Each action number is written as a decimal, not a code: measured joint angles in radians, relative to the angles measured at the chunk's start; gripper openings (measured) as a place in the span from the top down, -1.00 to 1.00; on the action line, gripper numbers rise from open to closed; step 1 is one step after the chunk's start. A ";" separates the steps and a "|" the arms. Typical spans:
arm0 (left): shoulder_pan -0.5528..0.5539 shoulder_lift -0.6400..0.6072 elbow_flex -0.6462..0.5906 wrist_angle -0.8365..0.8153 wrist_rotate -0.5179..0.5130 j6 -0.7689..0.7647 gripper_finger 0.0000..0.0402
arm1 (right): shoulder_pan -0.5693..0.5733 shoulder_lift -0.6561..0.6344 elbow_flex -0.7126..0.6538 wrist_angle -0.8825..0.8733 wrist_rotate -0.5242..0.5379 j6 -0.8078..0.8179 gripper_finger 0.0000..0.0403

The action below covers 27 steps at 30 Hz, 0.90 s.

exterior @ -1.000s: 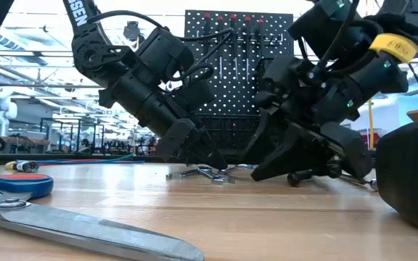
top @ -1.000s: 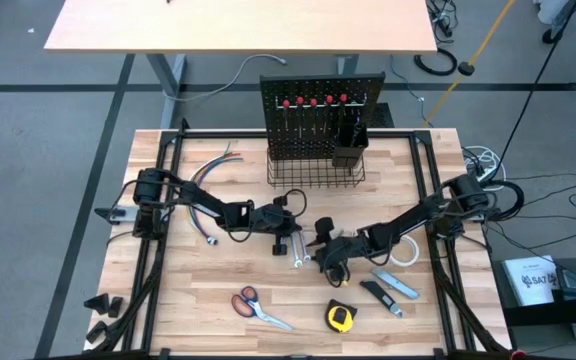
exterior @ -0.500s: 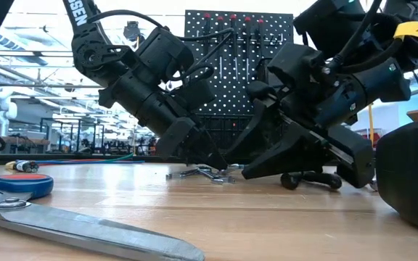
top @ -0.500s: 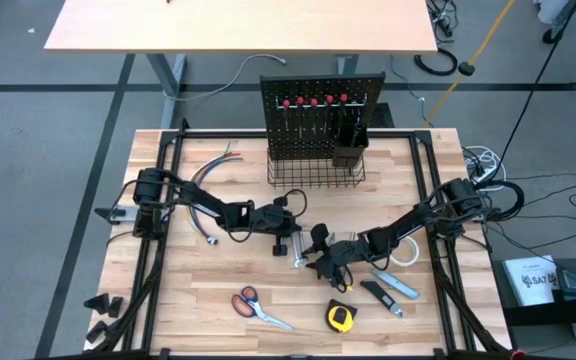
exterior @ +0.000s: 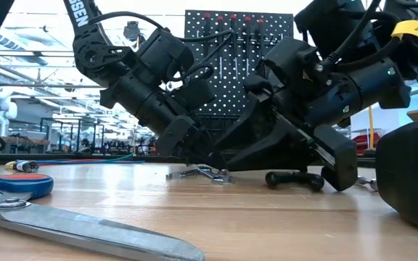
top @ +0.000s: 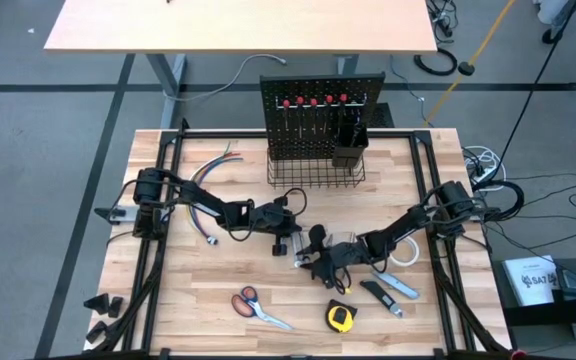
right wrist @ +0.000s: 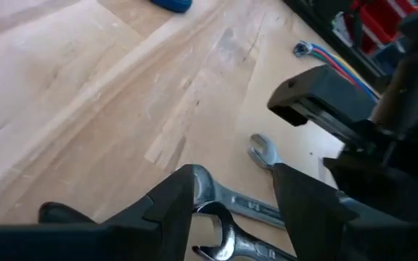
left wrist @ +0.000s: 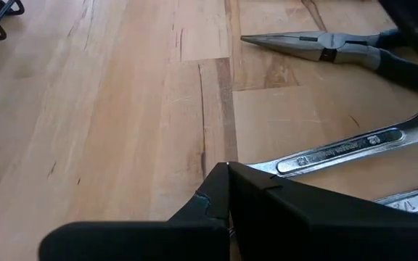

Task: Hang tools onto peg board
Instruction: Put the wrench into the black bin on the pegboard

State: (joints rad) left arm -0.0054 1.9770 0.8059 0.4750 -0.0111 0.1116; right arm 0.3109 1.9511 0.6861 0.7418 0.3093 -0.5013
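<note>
Now both grippers meet over the wrenches at mid-table — the right one straddles a wrench head.

Seen from its own wrist, the right gripper [right wrist: 227, 199] stands with fingers parted, the ring end of a silver wrench [right wrist: 212, 199] between them and not yet clamped; the shaft runs away toward the left gripper [left wrist: 227, 192], which is clenched shut on nothing I can make out, its tips down just beside the other end of the wrenches [left wrist: 339, 152]. The right arm looks better placed to lift. Pliers [left wrist: 318, 47] lie near, apart from the wrenches. The tabletop [top: 218, 290] is pale wood — flat, so the wrench offers little edge. The peg board [top: 318, 120] stands upright at the table's far side, well apart.
</note>
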 joint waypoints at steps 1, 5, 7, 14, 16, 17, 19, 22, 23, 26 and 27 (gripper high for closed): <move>0.000 0.000 0.000 0.000 0.000 0.000 0.99 | 0.001 0.000 0.000 -0.003 0.016 -0.001 0.10; 0.000 0.000 0.000 0.000 0.002 0.000 0.99 | 0.002 0.000 0.000 -0.014 0.042 -0.008 0.10; 0.000 0.000 0.000 -0.001 0.004 0.000 0.99 | 0.002 0.000 0.000 -0.020 0.047 -0.019 0.10; 0.000 0.000 0.000 -0.001 0.024 0.006 0.99 | 0.028 -0.002 0.000 -0.022 0.189 -0.114 0.10; 0.000 0.000 0.000 -0.001 0.026 0.006 0.99 | 0.032 -0.003 0.000 -0.021 0.230 -0.135 0.10; 0.000 0.000 0.000 -0.001 0.028 0.006 0.99 | 0.033 -0.003 0.000 -0.017 0.237 -0.140 0.10; 0.000 0.000 0.000 0.000 0.029 0.006 0.99 | 0.033 -0.003 -0.002 -0.008 0.243 -0.141 0.10; 0.000 0.000 0.000 0.000 0.029 0.006 0.99 | 0.032 -0.003 0.000 -0.008 0.242 -0.143 0.10; 0.000 0.000 0.000 0.000 0.029 0.006 0.99 | 0.032 -0.003 0.000 -0.007 0.242 -0.143 0.10; 0.000 0.000 0.000 0.000 0.030 0.007 0.99 | 0.031 -0.003 0.000 -0.009 0.242 -0.142 0.10; 0.000 0.000 0.000 0.000 0.031 0.007 0.99 | 0.030 -0.003 0.000 -0.012 0.242 -0.135 0.10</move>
State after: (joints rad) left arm -0.0051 1.9766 0.8059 0.4753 0.0201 0.1184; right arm 0.3412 1.9484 0.6861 0.7303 0.5510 -0.6367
